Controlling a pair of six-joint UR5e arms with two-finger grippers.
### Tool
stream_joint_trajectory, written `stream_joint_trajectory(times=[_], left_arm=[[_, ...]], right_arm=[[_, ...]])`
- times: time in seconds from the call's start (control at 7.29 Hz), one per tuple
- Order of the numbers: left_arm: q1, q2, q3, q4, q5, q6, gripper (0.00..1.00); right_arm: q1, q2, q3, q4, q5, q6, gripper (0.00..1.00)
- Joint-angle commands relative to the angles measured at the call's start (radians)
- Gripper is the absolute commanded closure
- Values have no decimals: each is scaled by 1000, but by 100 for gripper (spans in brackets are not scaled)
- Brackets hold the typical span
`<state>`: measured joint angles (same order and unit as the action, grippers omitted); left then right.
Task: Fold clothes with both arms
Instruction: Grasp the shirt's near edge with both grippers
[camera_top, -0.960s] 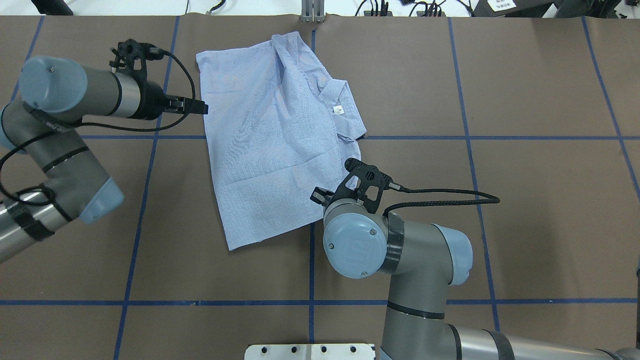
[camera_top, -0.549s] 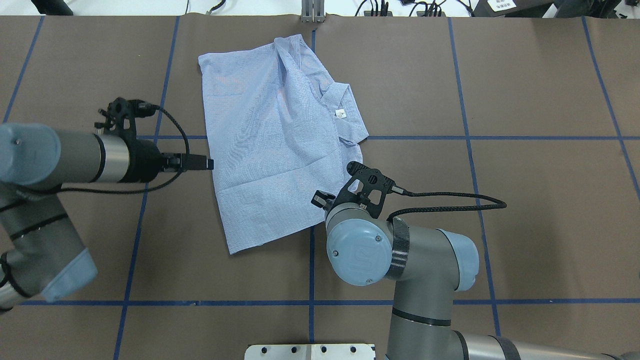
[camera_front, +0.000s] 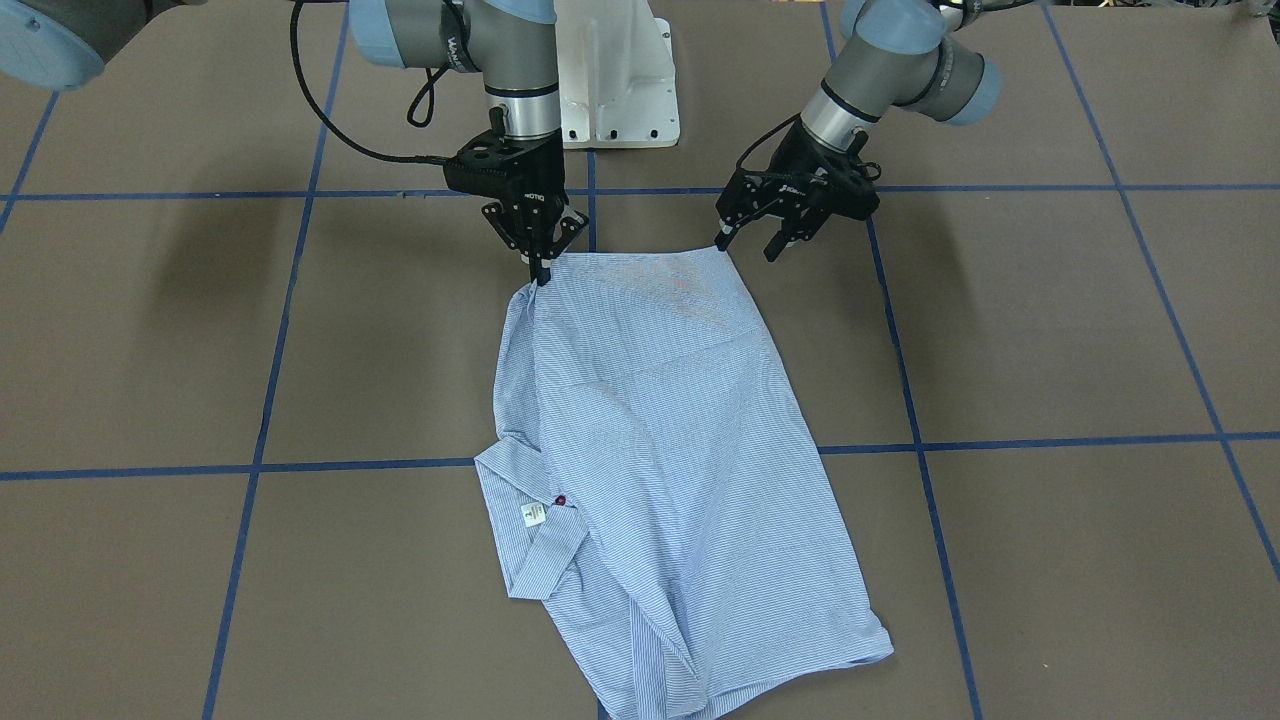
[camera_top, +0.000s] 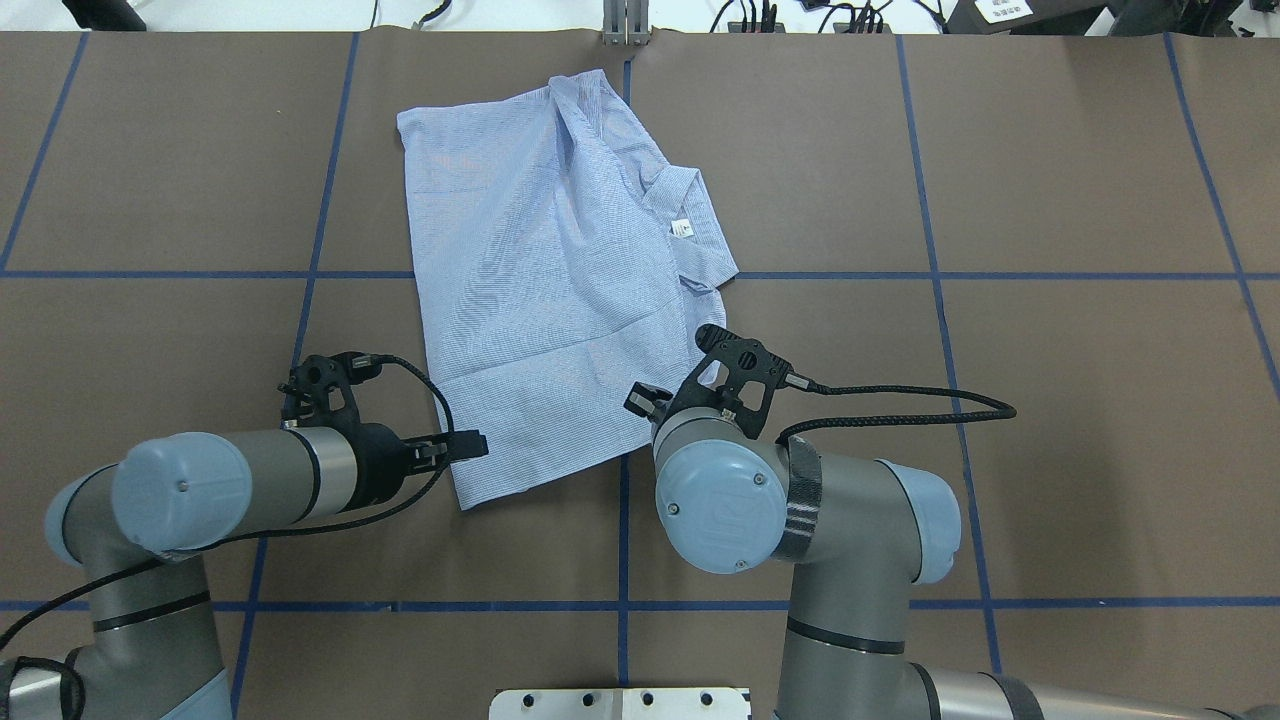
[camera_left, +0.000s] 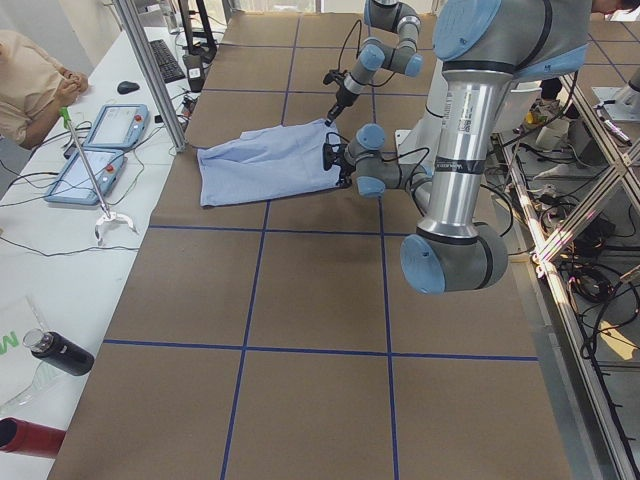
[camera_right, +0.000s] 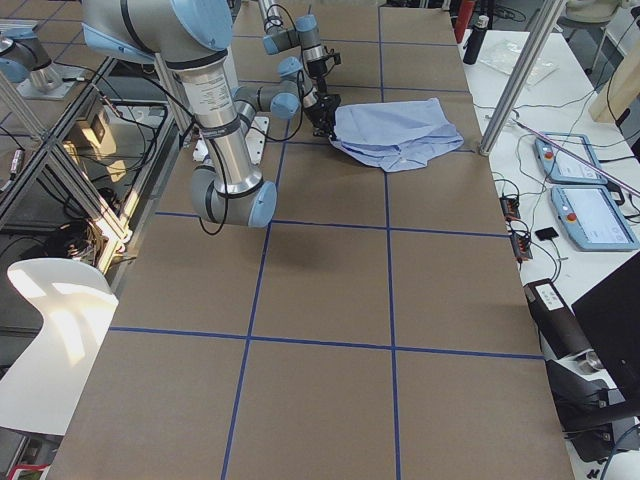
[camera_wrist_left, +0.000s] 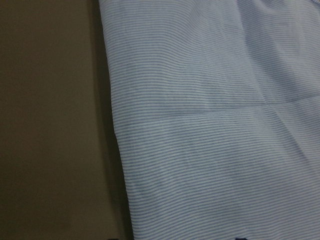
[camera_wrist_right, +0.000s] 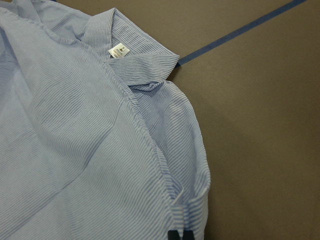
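Note:
The clothes are one light blue-and-white striped shirt (camera_front: 660, 450) lying flat on the brown table, its collar with the white label (camera_front: 534, 514) on the robot's right side. My right gripper (camera_front: 540, 272) is shut on the near hem corner on that side; its dark fingertips (camera_wrist_right: 179, 235) press on the fabric in the right wrist view. My left gripper (camera_front: 748, 245) hangs open just beside the other near hem corner, one finger close to the cloth edge. In the overhead view the left gripper (camera_top: 472, 445) sits at the shirt (camera_top: 530, 270) edge. The left wrist view shows only fabric (camera_wrist_left: 210, 125) and table.
The white pedestal base (camera_front: 615, 90) stands just behind both grippers. Blue tape lines (camera_top: 620, 605) cross the brown tabletop. In the left side view, a side table holds control pendants (camera_left: 100, 140) and bottles (camera_left: 55, 352), and a person (camera_left: 30, 85) sits at its far end.
My left arm has swept along the shirt's left edge from the far end back toward the robot, ending at the near hem corner. The right arm and the shirt have barely moved.

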<state>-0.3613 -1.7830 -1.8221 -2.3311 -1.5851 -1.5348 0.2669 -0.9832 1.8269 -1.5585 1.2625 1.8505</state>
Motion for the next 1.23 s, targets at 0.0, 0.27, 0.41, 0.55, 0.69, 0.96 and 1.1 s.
stream_joint_trajectory(times=[0.0,0.27,0.41,0.55,0.69,0.96,1.1], left_arm=[[15,-49,63,12,17,-16,22],[16,-42,53,13,14,-16,22],[19,-41,46,13,14,-16,22],[21,-39,43,13,13,-16,22],[28,-39,44,15,13,-16,22],[45,-42,14,100,11,-16,22],[51,-42,-11,136,10,-18,22]], right_arm=[[0,0,0,0,0,1,100],[0,0,0,0,0,0,100],[0,0,0,0,0,1,100],[0,0,0,0,0,1,100],[0,-2,0,0,0,1,100],[0,-5,0,0,-2,1,100],[0,-5,0,0,0,1,100]])
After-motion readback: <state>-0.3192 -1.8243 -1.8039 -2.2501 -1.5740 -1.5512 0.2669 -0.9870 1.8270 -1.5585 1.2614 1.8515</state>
